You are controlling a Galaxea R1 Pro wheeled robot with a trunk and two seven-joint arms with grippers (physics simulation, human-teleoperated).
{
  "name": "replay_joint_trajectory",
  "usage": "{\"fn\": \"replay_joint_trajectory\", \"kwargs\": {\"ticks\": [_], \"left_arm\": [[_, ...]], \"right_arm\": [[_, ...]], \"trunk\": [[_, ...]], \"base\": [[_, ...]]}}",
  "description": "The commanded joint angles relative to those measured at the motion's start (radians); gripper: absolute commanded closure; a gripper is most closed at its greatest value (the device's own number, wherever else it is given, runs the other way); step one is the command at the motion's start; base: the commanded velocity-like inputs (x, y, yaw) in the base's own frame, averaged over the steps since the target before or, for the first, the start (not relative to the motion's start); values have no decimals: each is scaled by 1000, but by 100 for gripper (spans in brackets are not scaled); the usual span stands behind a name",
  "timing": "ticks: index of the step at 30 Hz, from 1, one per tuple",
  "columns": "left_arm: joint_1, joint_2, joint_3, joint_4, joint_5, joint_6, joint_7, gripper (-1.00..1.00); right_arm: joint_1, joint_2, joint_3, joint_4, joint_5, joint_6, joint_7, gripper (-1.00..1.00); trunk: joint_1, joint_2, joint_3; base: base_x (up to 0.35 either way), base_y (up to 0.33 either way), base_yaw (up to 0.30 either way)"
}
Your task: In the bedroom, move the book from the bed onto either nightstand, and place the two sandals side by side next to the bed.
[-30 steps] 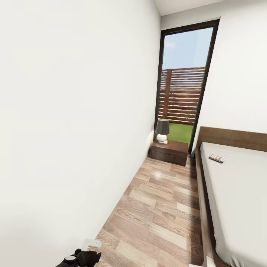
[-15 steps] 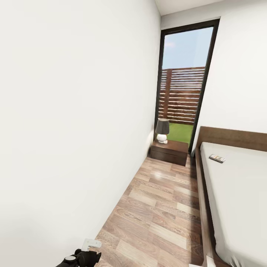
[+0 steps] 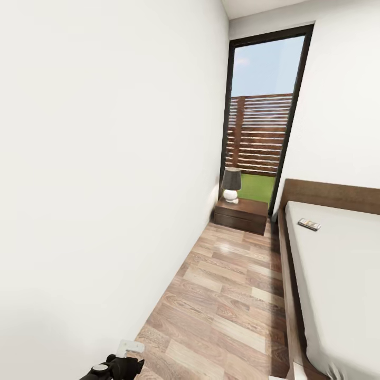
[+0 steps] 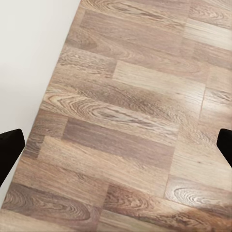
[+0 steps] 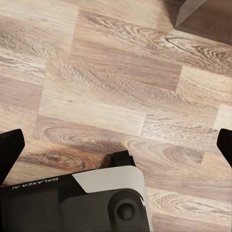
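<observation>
Ahead, book (image 3: 309, 225) on bed (image 3: 338, 274), nightstand (image 3: 241, 216) beyond

The light wood-plank floor (image 3: 227, 295) shows tan and brown boards with swirling grain, beside plain white walls (image 3: 105, 158). The low dark-brown wooden nightstand (image 3: 241, 216) carries a lamp with a dark grey shade and white base (image 3: 230, 185), and the pale grey-white mattress bed (image 3: 332, 274) has a dark brown frame. Behind the black-framed window (image 3: 261, 116) are a brown slatted fence, green grass and blue sky.
</observation>
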Motion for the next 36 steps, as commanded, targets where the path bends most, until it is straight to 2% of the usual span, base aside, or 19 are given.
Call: {"fn": "replay_joint_trajectory", "kwargs": {"ticks": [1, 6, 22, 36], "left_arm": [[-1, 1, -8, 0, 10, -1, -2, -100], [-1, 1, -9, 0, 10, -1, -3, -100], [-1, 1, -10, 0, 4, -4, -2, -100], [0, 1, -10, 0, 3, -7, -2, -100]], "right_arm": [[0, 1, -4, -2, -7, 4, -4, -100], [0, 1, -3, -2, -7, 4, -4, -100], [0, 1, -3, -2, -7, 4, -4, -100], [0, 1, -3, -2, -7, 5, -4, -100]], "trunk": [[-4, 6, 1], [-23, 41, 17], [-23, 41, 16], [-27, 48, 19]], "base": [[0, 0, 0], [0, 0, 0], [0, 0, -9], [0, 0, -181]]}}
